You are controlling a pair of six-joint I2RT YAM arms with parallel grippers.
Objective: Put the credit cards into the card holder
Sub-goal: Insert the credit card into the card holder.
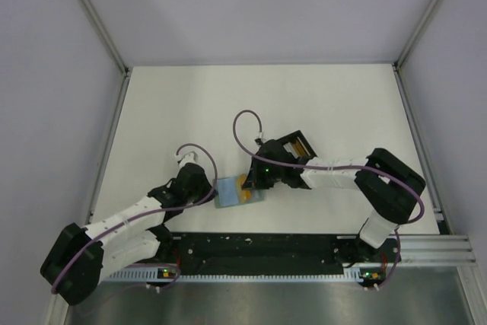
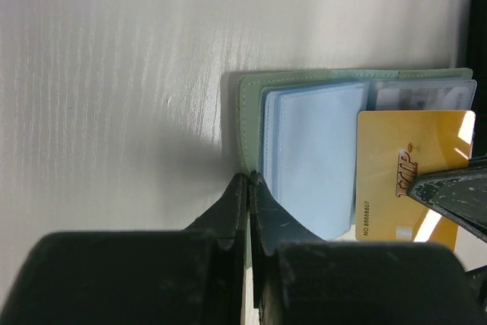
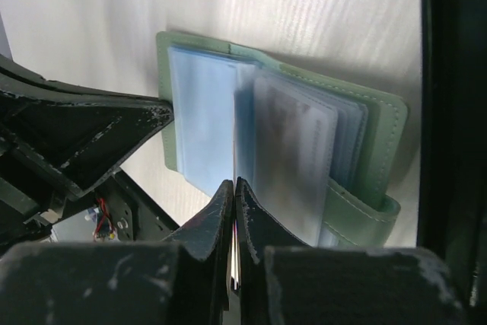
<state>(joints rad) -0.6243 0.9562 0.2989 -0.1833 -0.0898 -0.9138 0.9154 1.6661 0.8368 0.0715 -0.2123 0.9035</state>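
From above, the sage-green card holder [image 1: 230, 192] lies open on the white table [image 1: 190, 112] between the two arms. The left gripper [image 1: 215, 194] is at its left edge and the right gripper [image 1: 249, 184] over its right half. A black compartment box [image 1: 298, 144] stands just behind.

On the left wrist view, the left fingers are pressed together. Their tips touch the holder's green cover edge, but whether they pinch it I cannot tell. A gold credit card [image 2: 411, 157] lies over the pale blue sleeves, with a right finger [image 2: 453, 192] across its right side.

On the right wrist view, the right fingers are clamped on that card, seen edge-on as a thin pale sliver. It points into the fanned sleeves.
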